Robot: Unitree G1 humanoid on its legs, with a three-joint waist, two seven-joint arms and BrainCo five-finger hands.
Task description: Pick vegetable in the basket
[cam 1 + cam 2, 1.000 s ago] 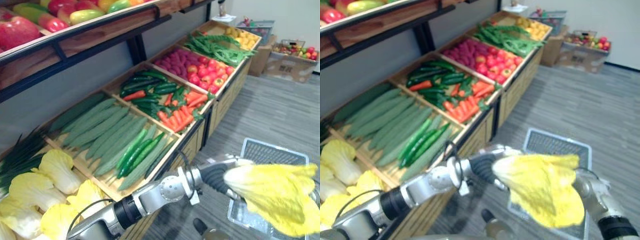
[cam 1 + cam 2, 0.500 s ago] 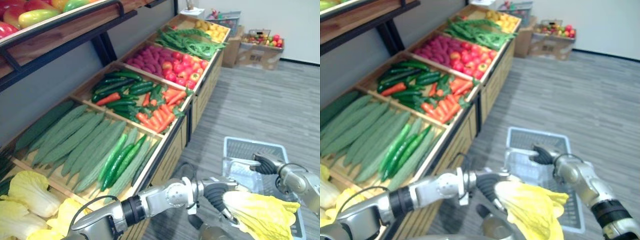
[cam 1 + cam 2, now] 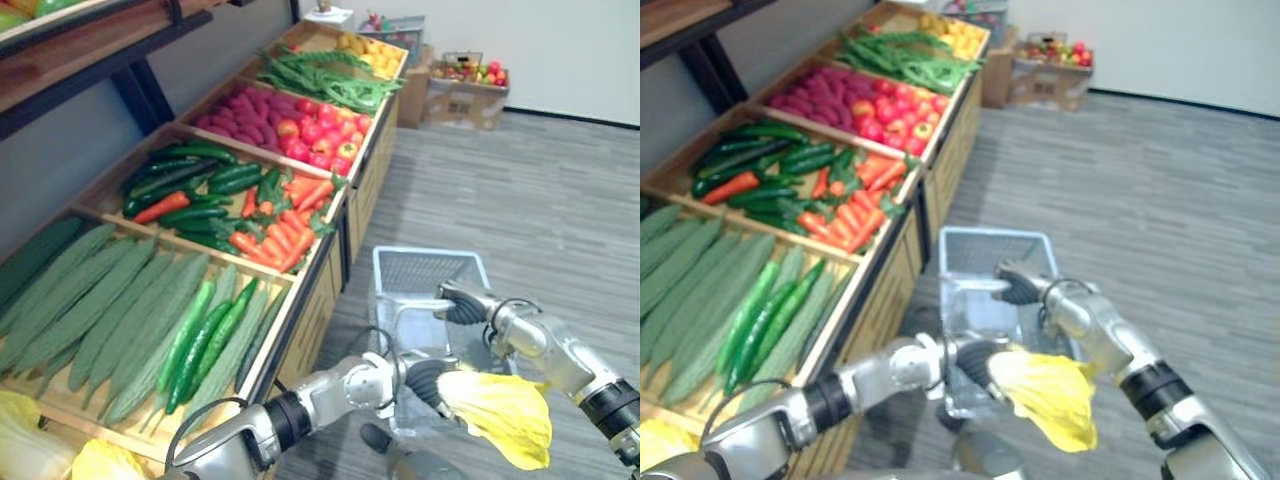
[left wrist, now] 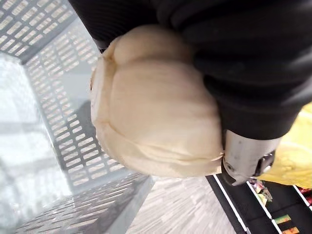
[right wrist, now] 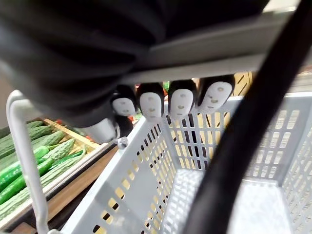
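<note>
So the left hand (image 3: 425,380) had its fingers wrapped tight round the pale stem end of the cabbage (image 3: 495,415), with the yellow leaves hanging out past it toward the robot's right. The right hand (image 3: 465,302) had its fingers hooked over the handle (image 5: 214,61) of the basket (image 3: 425,252), carrying it off the floor just beside the stand (image 3: 330,250). In the left wrist view the mesh inside of the basket sat right under the stem, so I'd say the cabbage was above the near end of the opening, not in it yet. The step was the drop-in, and imo the trick was not to let go from up there. A hanging basket swings if something lands in it, and those floppy leaves looked likely to snag on the rim or drape over it. I'd have brought the leafy end in over the opening first, steered clear of the handle and the right hand's fingers, then lowered until the stem was down between the walls before opening the fingers. The right hand's job was just to hold the basket level and steady. The leaves looked soft, so no squeezing harder than needed.
</note>
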